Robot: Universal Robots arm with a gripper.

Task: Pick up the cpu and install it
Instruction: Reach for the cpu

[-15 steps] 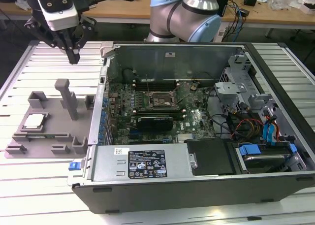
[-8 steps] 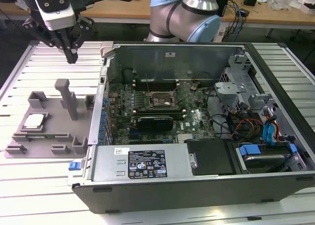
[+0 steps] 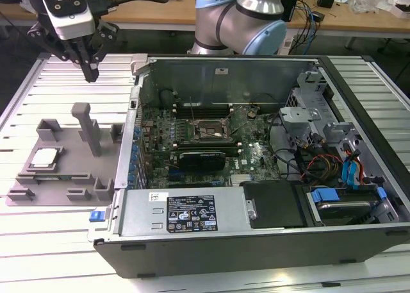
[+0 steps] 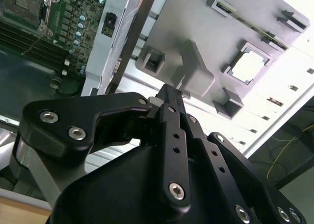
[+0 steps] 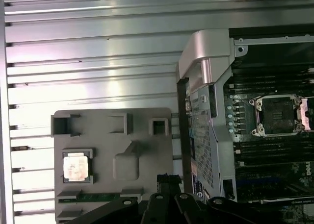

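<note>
The cpu [image 3: 43, 157] is a small pale silver square lying flat in a recess of the grey plastic fixture [image 3: 70, 168], at the exterior view's left. It also appears in both wrist views [image 4: 250, 67] [image 5: 77, 165]. My gripper [image 3: 91, 75] hangs high above the far end of the fixture, well above and behind the cpu. Its black fingers [image 4: 169, 99] are drawn together to a point with nothing between them. The motherboard socket [image 3: 208, 131] lies inside the open computer case, dark and metal-framed, seen too in the first wrist view [image 5: 278, 116].
The open computer case [image 3: 224, 81] lies on a ribbed metal table [image 3: 57, 242], right of the fixture. Its raised side wall [image 3: 131, 133] stands between fixture and motherboard. A tall upright block [image 3: 86, 126] rises from the fixture. The arm's base [image 3: 240, 17] stands behind the case.
</note>
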